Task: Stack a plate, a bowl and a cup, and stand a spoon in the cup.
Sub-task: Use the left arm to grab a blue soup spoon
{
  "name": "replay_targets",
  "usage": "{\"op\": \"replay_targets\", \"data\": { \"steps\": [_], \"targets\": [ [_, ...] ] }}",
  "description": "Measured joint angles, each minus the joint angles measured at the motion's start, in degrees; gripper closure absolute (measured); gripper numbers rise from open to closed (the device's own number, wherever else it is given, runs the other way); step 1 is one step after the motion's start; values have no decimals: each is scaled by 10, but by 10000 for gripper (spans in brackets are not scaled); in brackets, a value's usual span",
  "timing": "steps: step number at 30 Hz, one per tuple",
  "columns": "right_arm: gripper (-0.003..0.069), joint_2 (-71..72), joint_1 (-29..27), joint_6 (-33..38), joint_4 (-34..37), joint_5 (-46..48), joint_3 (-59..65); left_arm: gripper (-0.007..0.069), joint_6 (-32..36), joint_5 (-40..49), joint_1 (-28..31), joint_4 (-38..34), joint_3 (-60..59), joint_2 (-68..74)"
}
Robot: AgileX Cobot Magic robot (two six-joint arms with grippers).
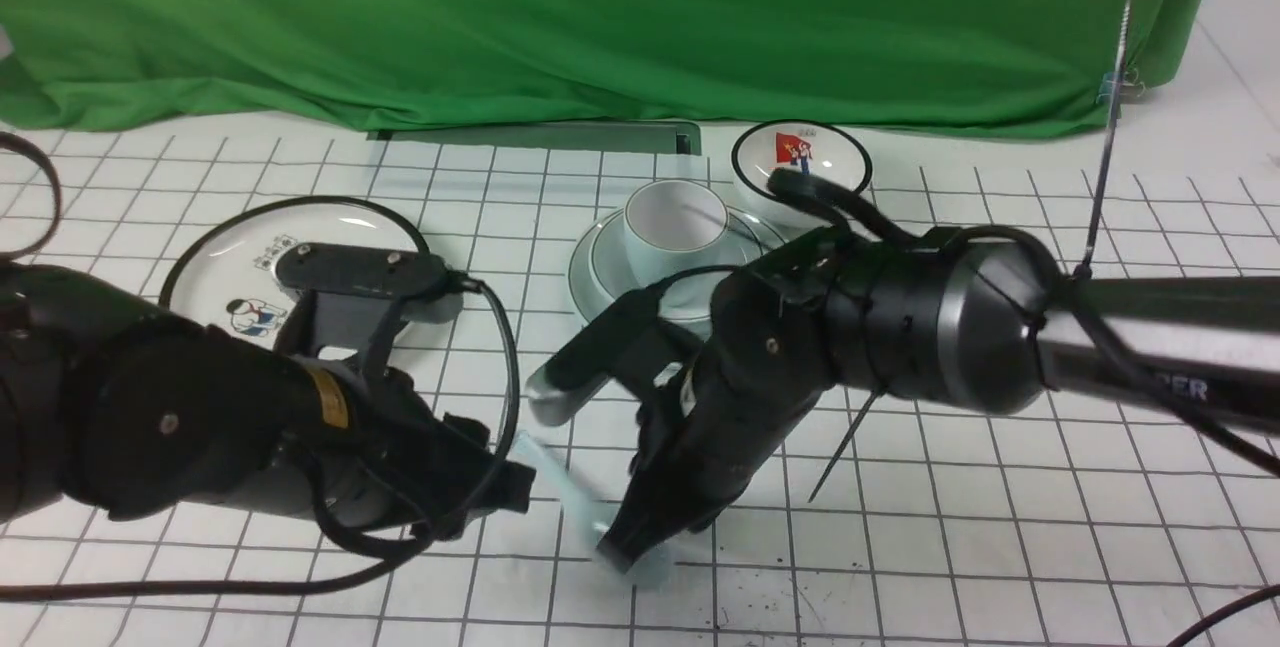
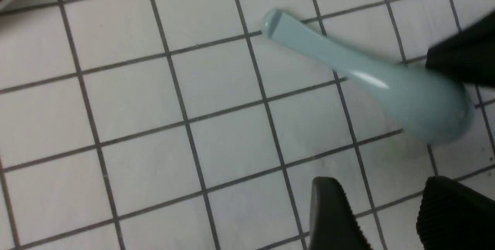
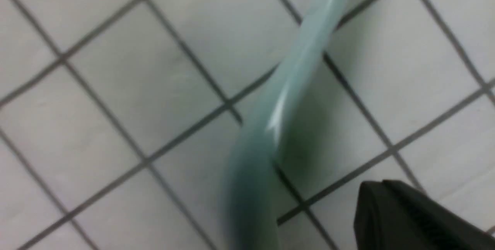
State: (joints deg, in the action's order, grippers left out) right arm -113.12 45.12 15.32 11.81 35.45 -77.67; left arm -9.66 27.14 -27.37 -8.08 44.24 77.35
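Observation:
A pale blue-green cup (image 1: pixel 675 222) sits in the matching bowl (image 1: pixel 608 272), which sits on the matching plate (image 1: pixel 578 279), mid-table. A pale blue-green spoon (image 1: pixel 565 492) (image 2: pixel 348 70) (image 3: pixel 270 118) lies on the gridded table near the front edge. Its handle points toward my left gripper (image 1: pixel 515 487) (image 2: pixel 381 188). That gripper is open, short of the spoon, with only table between its fingers. My right gripper (image 1: pixel 625 552) (image 3: pixel 373 196) is shut. Its tips point down at the spoon's bowl end, and the spoon lies beside them, not between them.
A black-rimmed white plate with cartoon children (image 1: pixel 250 267) lies at the left, partly behind my left arm. A black-rimmed white bowl with a red picture (image 1: pixel 800 162) stands behind the stack. A green cloth (image 1: pixel 600 17) closes the back. A thin rod (image 1: pixel 1110 107) rises at the right.

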Motion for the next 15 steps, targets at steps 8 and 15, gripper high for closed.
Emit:
{"op": "replay_targets", "data": {
  "steps": [8, 15],
  "targets": [
    [612, 153, -5, -42, -78, 54, 1, 184, -12, -28, 0, -21, 0, 53],
    [597, 292, -34, -68, -149, 152, 10, 63, -71, 31, 0, 28, 27, 118]
  ]
}}
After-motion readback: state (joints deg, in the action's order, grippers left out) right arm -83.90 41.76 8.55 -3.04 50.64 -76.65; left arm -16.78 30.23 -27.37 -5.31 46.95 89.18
